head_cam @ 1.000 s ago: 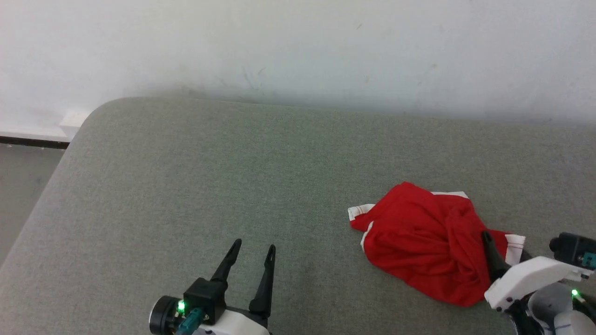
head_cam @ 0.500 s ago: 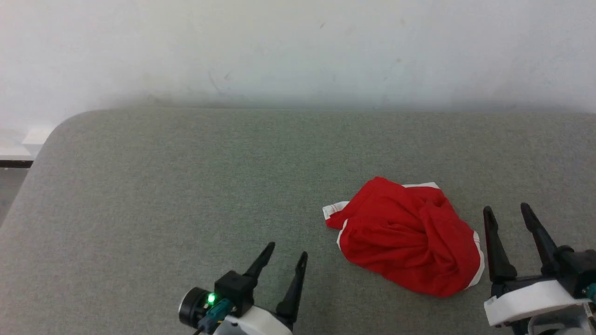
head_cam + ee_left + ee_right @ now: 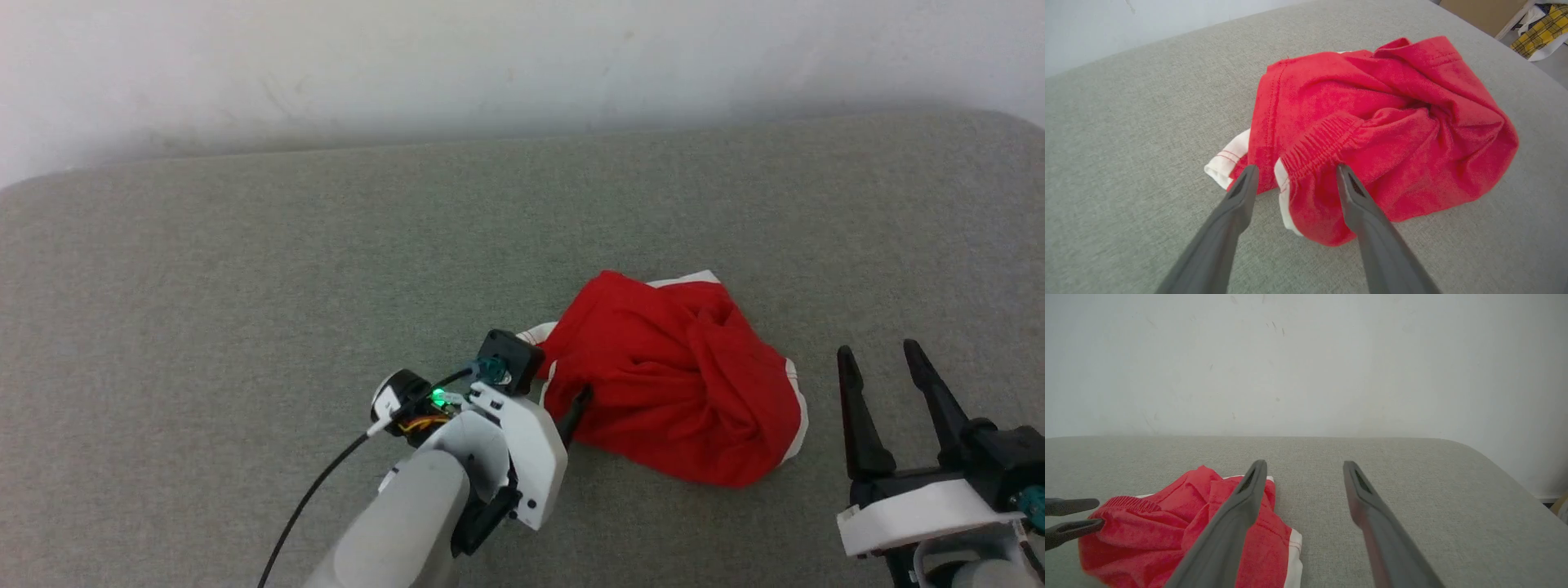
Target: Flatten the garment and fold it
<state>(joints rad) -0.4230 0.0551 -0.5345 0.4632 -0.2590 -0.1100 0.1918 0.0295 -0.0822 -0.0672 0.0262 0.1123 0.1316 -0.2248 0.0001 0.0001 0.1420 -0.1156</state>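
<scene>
The garment (image 3: 678,384) is a crumpled red heap with white trim on the grey padded surface (image 3: 245,286). My left gripper (image 3: 562,371) is at the heap's left edge. In the left wrist view it (image 3: 1296,171) is open, its fingers straddling the gathered waistband (image 3: 1323,139) beside a white stripe end (image 3: 1224,165). My right gripper (image 3: 878,353) stands open just right of the garment, apart from it. Nothing lies between its fingers in the right wrist view (image 3: 1304,464), where the garment (image 3: 1159,526) lies low on the left.
A white wall (image 3: 522,57) runs behind the surface. The surface's rounded right corner (image 3: 1486,457) is at the far back, by the wall. Beyond the surface's edge in the left wrist view are a cardboard box (image 3: 1482,12) and a yellow plaid cloth (image 3: 1541,30).
The head camera has turned, shifting the whole picture. My left arm has reached across to the garment's left edge, fingers open around the waistband. The right gripper stays open beside the garment.
</scene>
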